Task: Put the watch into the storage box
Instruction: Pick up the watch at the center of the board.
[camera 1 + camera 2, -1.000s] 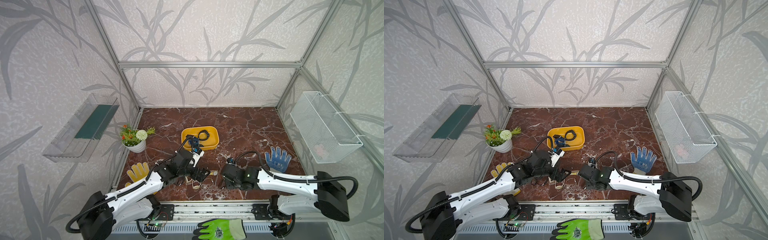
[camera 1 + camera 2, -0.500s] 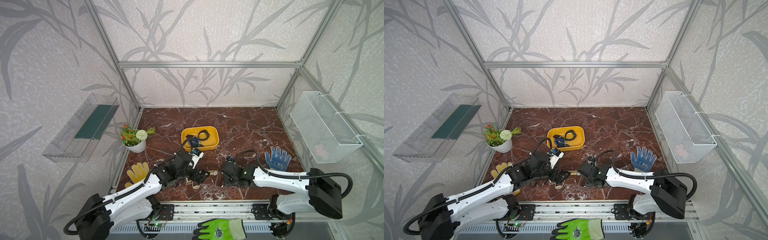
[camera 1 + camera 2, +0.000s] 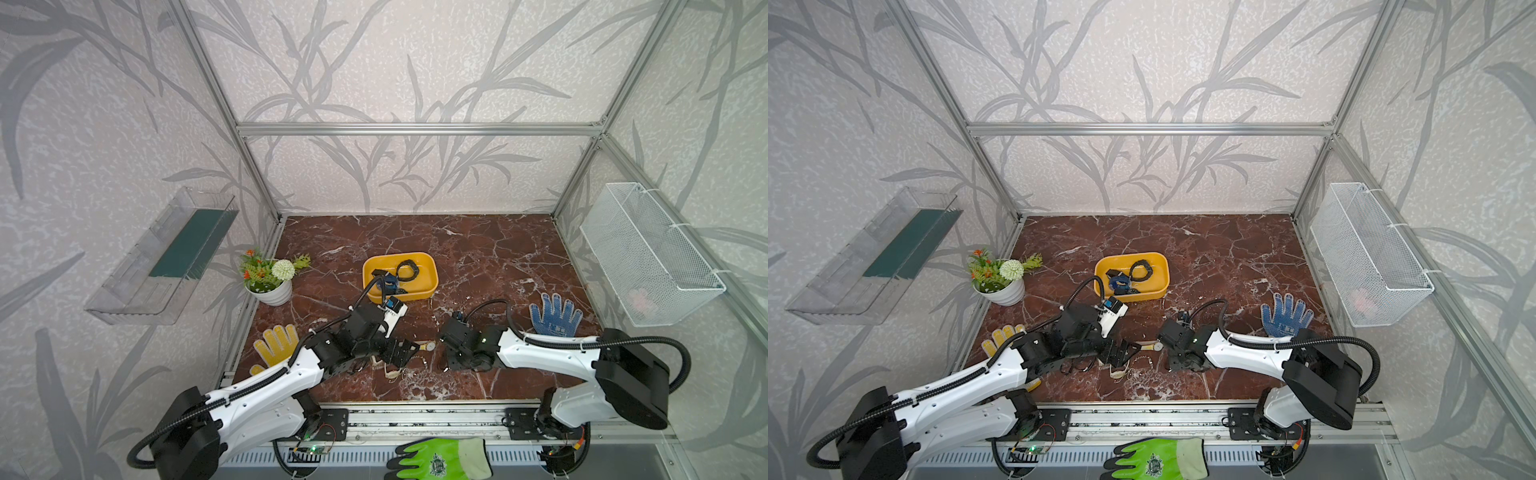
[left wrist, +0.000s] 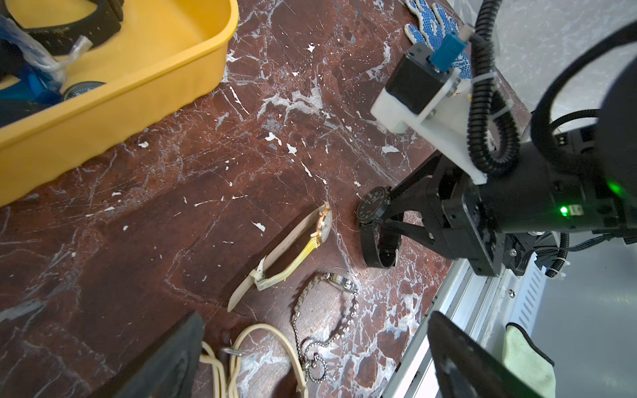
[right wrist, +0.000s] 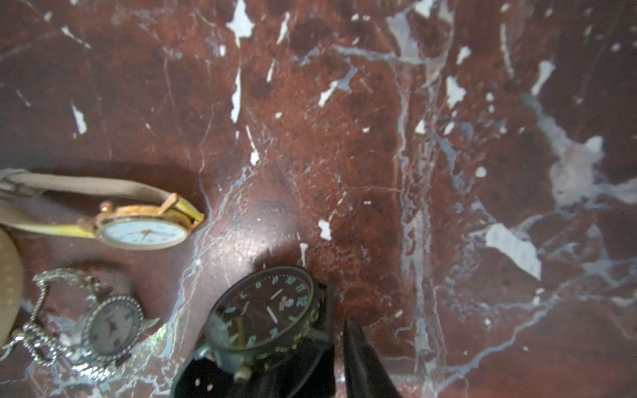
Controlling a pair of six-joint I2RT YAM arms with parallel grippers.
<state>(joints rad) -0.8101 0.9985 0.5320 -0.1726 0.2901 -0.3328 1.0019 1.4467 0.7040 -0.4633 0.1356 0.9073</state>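
Red marble surface (image 3: 478, 249): right claw (image 4: 384, 208) sits narrow astride the black watch (image 5: 265, 310), grip uncertain; left claw (image 4: 315, 317) gapes wide. Next, probably: clamp firmly, lift toward the storage box (image 3: 419, 295).

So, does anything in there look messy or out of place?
Yes. Watches lie scattered near the front of the marble table: a gold watch on its side, a silver chain watch and a black watch. A green glove lies beyond the front rail, off the table.

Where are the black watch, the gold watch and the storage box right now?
black watch (image 5: 265, 310): right wrist view, on its dial.
gold watch (image 4: 324, 222): left wrist view, on its case.
storage box (image 3: 415, 296): a top view, on its front wall.
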